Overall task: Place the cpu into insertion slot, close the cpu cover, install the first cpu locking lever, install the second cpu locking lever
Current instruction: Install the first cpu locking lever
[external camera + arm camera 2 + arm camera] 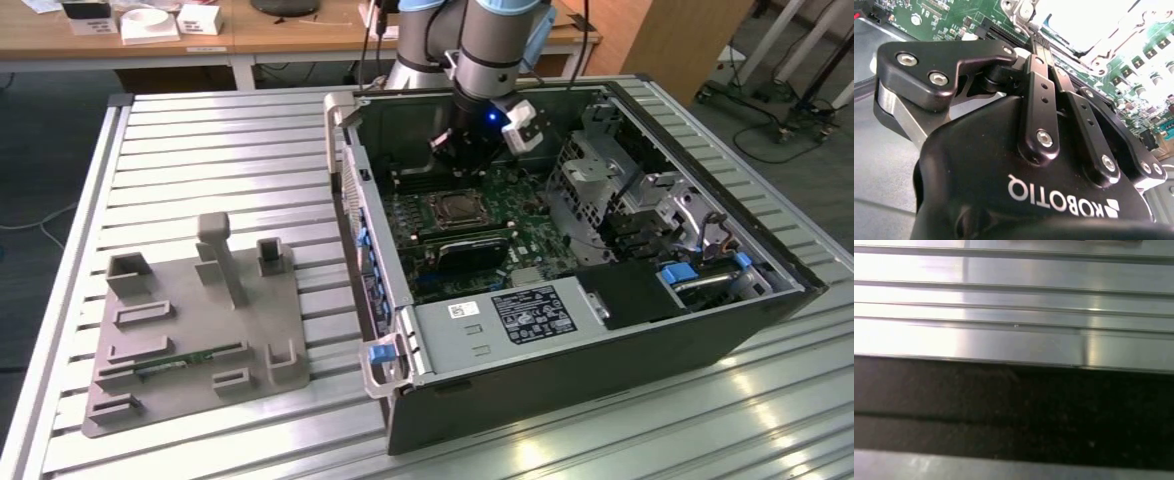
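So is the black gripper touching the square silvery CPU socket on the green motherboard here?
Cannot tell. In the exterior view the gripper hangs inside the case just beyond the CPU socket; its tips are hidden, so neither contact nor gap shows.

Computer case (561, 330) lying open on slatted table (214, 140); fixture block (200, 320) sitting at exterior view's left; gripper (467, 160) hanging inside case, behind CPU socket (457, 210).

Glossy black plastic gripper (1040, 45), brushed ribbed metal table (200, 150), matt grey fixture (187, 330)
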`<state>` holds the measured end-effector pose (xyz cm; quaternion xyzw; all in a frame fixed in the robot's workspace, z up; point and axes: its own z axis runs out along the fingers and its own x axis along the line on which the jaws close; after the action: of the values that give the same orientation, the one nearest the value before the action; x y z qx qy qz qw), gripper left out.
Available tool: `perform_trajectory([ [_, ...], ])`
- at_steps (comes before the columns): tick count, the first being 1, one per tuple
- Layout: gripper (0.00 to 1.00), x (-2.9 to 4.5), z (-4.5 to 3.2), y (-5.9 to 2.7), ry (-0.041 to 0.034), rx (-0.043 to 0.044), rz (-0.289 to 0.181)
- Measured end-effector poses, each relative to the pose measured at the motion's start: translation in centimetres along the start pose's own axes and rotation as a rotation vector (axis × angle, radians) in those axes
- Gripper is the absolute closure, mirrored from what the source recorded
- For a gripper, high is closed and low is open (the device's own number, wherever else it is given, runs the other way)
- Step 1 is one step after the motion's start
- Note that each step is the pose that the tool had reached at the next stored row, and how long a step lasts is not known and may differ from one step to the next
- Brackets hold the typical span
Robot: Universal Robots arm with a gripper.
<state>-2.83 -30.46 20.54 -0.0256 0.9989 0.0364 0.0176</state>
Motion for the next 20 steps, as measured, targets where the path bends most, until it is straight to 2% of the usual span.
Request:
perform_trajectory([
  [6, 0.9, 0.01, 0.07, -0.06, -0.0001, -0.0021, 0.0],
  [10, 0.9, 0.01, 0.13, -0.09, -0.0006, -0.0131, 0.0],
  [15, 0.9, 0.02, 0.16, -0.32, -0.0008, -0.0144, 0.0],
  [20, 0.9, 0.02, 0.23, -0.39, -0.0012, -0.0234, 0.001],
])
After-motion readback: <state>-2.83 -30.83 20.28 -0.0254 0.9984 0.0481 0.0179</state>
